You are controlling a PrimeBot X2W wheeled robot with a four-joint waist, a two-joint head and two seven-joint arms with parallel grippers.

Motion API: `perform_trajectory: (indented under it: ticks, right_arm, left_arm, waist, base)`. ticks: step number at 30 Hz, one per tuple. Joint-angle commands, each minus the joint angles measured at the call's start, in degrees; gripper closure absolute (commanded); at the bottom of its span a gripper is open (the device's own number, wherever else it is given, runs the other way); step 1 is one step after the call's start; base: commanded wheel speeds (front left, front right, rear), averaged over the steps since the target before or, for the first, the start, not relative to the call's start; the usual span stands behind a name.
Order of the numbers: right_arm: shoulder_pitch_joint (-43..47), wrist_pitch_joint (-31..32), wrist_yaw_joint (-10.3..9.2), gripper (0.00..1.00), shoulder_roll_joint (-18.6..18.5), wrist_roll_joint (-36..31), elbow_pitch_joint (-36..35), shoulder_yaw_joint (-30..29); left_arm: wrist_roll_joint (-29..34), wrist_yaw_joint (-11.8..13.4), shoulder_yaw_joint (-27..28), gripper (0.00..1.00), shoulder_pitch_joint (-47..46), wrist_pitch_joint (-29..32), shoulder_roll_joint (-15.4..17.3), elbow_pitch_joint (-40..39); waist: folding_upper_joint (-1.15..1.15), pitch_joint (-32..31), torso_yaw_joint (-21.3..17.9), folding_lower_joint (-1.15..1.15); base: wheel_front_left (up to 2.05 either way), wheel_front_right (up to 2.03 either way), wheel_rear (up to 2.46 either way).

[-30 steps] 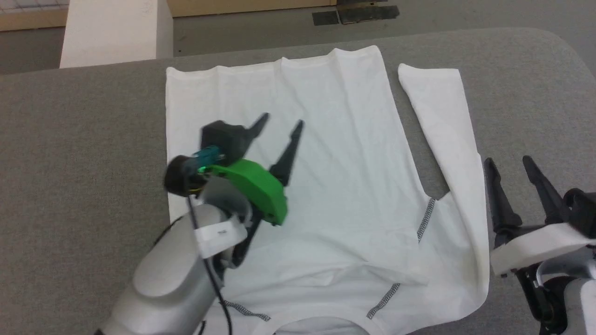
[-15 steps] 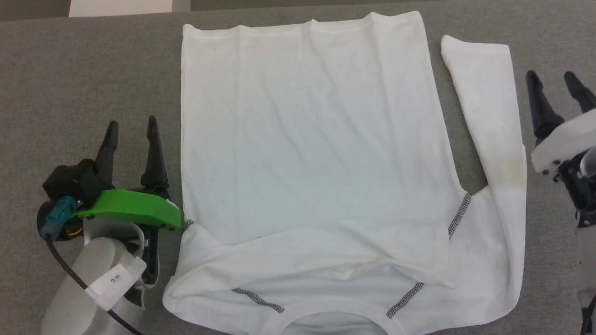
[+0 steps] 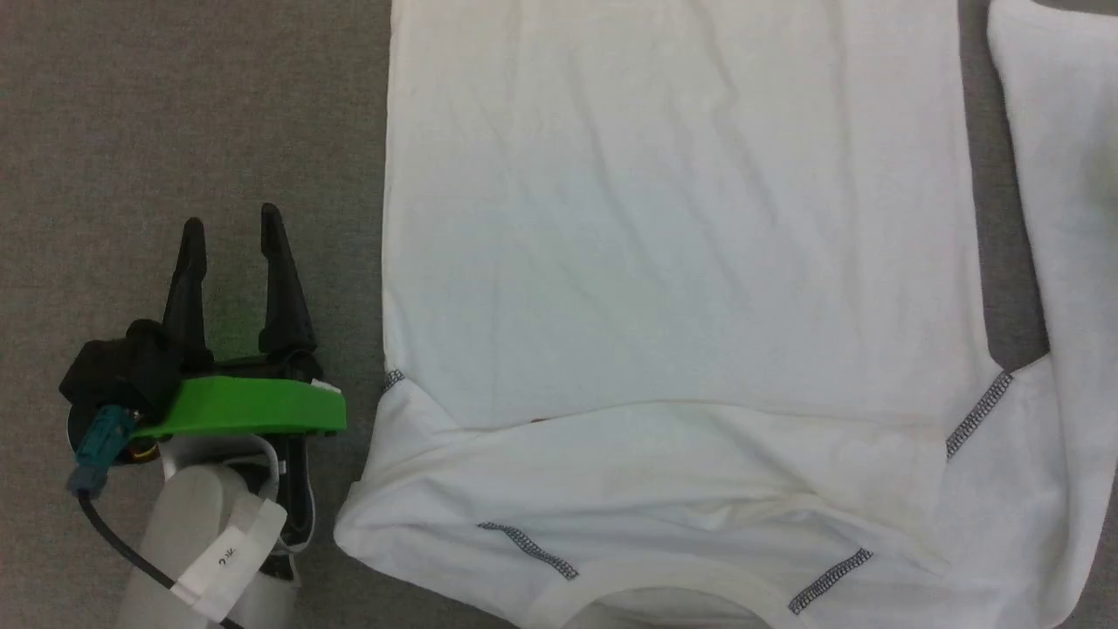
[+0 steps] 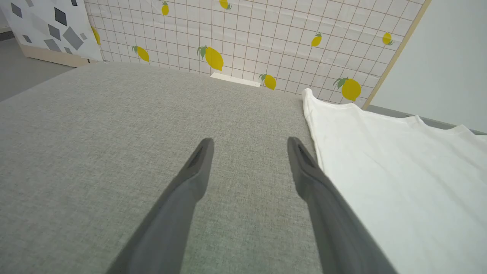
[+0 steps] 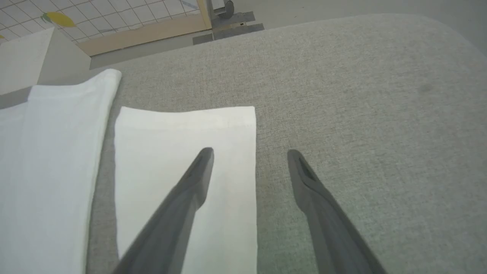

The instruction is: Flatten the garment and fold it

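Left gripper (image 3: 231, 218) is wide open and empty. It's parked over bare tabletop (image 3: 131, 105) just beside the shirt's (image 3: 681, 245) left edge, about level with the armpit. From its own wrist cam the inner finger runs right along that edge, and I can't tell if it's touching cloth. Right gripper (image 5: 249, 152) is spread open too with nothing in it, one finger over the right sleeve (image 5: 171, 129) near the cuff and the other over bare tabletop.

The shirt is laid out pretty flat, collar (image 3: 594, 594) end toward the robot and hem on the far side. The left sleeve looks folded in across the chest. The right sleeve lies alongside the body with a strip of tabletop between them. So I'd guess the flattening is mostly done and the folding is partway.

Handling-wise it's thin, soft knit with no stiffness, so anything you don't lift will sag and drag. The tabletop looks like fabric as well, so sliding will probably bunch it. I'd pinch the doubled-up bits: the cuff, the hem corners, or the shoulder seam with the grey stitching (image 3: 978, 415). Mid-panel you'd likely grab one layer and pucker it.
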Motion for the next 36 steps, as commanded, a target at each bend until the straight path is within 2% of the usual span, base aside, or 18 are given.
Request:
perform_trajectory:
  ticks: [1,6,7,8,10,16,21,26,30,33,36]
  right_arm:
    - [-1.29,0.72,-0.08,0.0,-0.22,-1.08,0.43,-0.4]
    - [-2.65,5.52,-0.08,0.0,0.04,-3.99,2.05,-2.1]
    - [-2.7,6.09,-0.08,0.22,0.14,-4.26,2.07,-2.44]
    - [-2.69,6.61,-0.08,0.61,0.22,-4.42,2.05,-2.75]
    - [-2.12,7.06,-0.08,1.0,0.25,-4.45,1.71,-2.81]
    - [2.36,1.88,-0.08,1.0,-0.83,-3.63,-3.61,-3.38]
    - [9.3,-2.46,-0.08,1.0,-1.44,-1.34,-12.44,-2.99]
    - [19.72,-1.66,-0.08,1.0,0.28,0.63,-29.47,-0.94]
    - [27.49,1.72,-0.08,1.0,3.6,0.72,-45.5,1.19]
    - [32.0,4.56,-0.08,1.0,5.87,0.69,-55.68,4.65]
    - [34.88,6.67,-0.08,1.0,6.87,-0.2,-62.3,10.22]
  left_arm:
    - [0.91,-0.8,0.82,0.0,0.4,-0.26,-0.74,-0.11]
    - [3.19,-2.82,3.6,0.0,0.3,-0.27,-2.66,-0.32]
    - [3.56,-3.1,3.99,0.0,0.3,-0.27,-2.92,-0.32]
    - [3.99,-3.44,4.41,0.0,0.29,-0.27,-3.23,-0.25]
    - [4.53,-4.04,5.1,0.0,0.43,-0.27,-3.77,0.12]
    - [5.77,-5.34,6.93,0.0,1.58,-0.27,-4.86,1.64]
    - [6.63,-6.32,8.14,0.0,3.59,-0.27,-5.32,2.84]
    - [7.23,-7.08,8.72,0.0,6.09,-0.27,-5.75,4.04]
    - [7.52,-7.51,8.94,0.0,7.87,-0.27,-6.01,4.45]
    - [7.67,-7.75,9.1,0.0,9.09,-0.27,-6.14,4.62]
    - [7.71,-7.86,9.41,0.0,10.11,-0.27,-6.22,4.53]
  waist:
    - [0.0,2.72,2.56,-0.01]
    - [0.0,3.23,2.68,-0.01]
    - [0.0,3.23,2.65,-0.01]
    - [0.0,3.15,2.6,-0.01]
    - [0.0,2.67,2.4,-0.01]
    - [0.0,-0.92,1.47,-0.01]
    - [0.0,-6.02,0.36,-0.01]
    - [0.0,-11.86,-0.65,-0.01]
    - [0.0,-15.22,-1.16,-0.01]
    - [0.0,-17.05,-1.31,-0.01]
    - [0.0,-18.29,-1.35,-0.01]
  base:
    - [0.0,0.0,0.0]
    - [0.0,0.0,0.0]
    - [0.0,0.0,0.0]
    - [0.0,0.0,0.0]
    - [0.0,0.0,0.0]
    - [0.0,0.0,0.0]
    - [0.0,0.0,0.0]
    - [0.0,0.0,0.0]
    - [0.0,0.0,0.0]
    - [0.0,0.0,0.0]
    - [0.0,0.0,0.0]
